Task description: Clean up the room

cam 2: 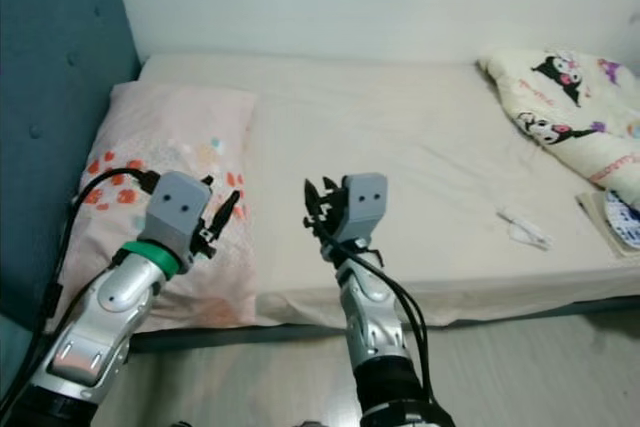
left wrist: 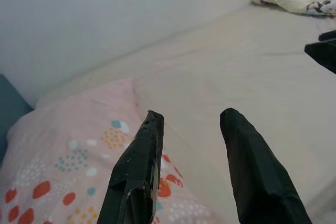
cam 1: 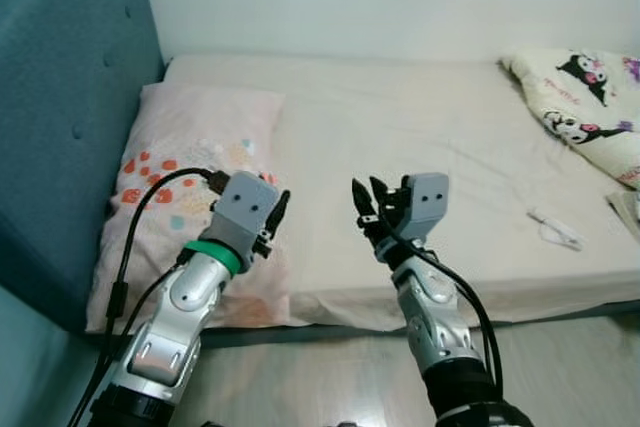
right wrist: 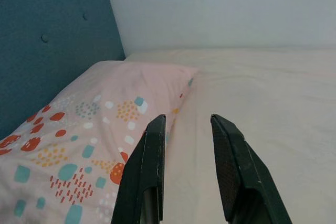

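Observation:
A bed with a cream sheet [cam 1: 420,137] lies before me. At its head end lies a pink pillow [cam 1: 190,177] printed with coloured dots. My left gripper [cam 1: 277,215] hovers open over the pillow's near right corner, nothing between its fingers [left wrist: 142,156]. Just right of the pillow, my right gripper [cam 1: 368,197] hangs open and empty above the bare sheet near the bed's front edge; its wrist view looks along the fingers [right wrist: 231,166] toward the pillow [right wrist: 79,124]. A small white object [cam 1: 553,229] lies on the sheet to the right.
A teal padded headboard [cam 1: 60,97] stands along the left. A rumpled cream blanket with cartoon figures [cam 1: 590,107] sits at the far right corner of the bed. Something flat [cam 2: 610,217] lies at the right edge. Pale wooden floor [cam 1: 330,377] is beneath my arms.

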### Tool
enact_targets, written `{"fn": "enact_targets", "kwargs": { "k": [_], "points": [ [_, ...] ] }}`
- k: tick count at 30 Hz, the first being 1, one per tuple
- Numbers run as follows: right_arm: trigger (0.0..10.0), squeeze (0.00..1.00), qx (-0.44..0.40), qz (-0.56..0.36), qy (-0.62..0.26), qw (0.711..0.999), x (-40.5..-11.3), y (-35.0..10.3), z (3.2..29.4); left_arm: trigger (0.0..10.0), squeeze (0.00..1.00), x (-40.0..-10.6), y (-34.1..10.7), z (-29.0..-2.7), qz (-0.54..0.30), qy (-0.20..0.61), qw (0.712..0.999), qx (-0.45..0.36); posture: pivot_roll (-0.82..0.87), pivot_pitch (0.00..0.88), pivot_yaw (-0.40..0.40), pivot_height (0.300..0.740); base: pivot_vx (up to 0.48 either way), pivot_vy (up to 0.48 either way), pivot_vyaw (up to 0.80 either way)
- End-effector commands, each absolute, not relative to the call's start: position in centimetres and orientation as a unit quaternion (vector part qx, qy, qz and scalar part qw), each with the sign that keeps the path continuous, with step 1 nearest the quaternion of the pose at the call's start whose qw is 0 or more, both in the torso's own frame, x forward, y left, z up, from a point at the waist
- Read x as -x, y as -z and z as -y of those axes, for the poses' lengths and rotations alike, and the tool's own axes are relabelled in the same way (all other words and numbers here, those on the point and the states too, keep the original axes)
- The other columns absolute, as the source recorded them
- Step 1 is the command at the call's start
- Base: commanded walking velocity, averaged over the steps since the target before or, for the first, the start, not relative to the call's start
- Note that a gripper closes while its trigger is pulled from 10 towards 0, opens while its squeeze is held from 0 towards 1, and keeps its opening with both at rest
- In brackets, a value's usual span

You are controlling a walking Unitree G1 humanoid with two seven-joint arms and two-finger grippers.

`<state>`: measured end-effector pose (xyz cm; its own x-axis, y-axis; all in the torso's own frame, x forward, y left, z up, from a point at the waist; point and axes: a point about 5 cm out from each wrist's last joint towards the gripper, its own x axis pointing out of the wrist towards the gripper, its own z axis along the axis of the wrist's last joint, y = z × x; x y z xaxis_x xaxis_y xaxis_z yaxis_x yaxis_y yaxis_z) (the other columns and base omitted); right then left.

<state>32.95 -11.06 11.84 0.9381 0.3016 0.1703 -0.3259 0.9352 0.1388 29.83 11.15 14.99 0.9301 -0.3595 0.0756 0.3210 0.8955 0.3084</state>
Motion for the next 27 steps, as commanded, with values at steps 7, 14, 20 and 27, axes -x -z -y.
{"fn": "enact_targets", "kwargs": {
  "k": [7, 14, 20, 27],
  "points": [
    [10.0, 0.00, -0.087, 0.065, -0.158, 0.982, -32.73, -11.20, 10.90, 10.0, 0.00, -29.93, -14.64, -11.26, 0.062, 0.168, 0.972, -0.153, 0.11, 0.045, -0.032, 0.731, 0.000, -0.431, 0.00],
    [10.0, 0.00, -0.087, 0.063, -0.157, 0.982, -32.69, -11.11, 10.89, 10.0, 0.00, -30.02, -14.64, -11.35, 0.061, 0.165, 0.973, -0.152, 0.11, 0.046, -0.031, 0.731, 0.000, -0.137, 0.00],
    [10.0, 0.00, -0.087, 0.063, -0.157, 0.982, -32.70, -11.07, 10.92, 10.0, 0.00, -30.11, -14.61, -11.36, 0.061, 0.164, 0.973, -0.152, 0.11, 0.045, -0.030, 0.731, 0.000, -0.391, 0.00],
    [10.0, 0.00, -0.086, 0.063, -0.157, 0.982, -32.73, -11.05, 10.95, 10.0, 0.00, -30.24, -14.62, -11.36, 0.062, 0.163, 0.973, -0.153, 0.11, 0.039, -0.031, 0.731, 0.000, -0.463, 0.00]
  ]
}}
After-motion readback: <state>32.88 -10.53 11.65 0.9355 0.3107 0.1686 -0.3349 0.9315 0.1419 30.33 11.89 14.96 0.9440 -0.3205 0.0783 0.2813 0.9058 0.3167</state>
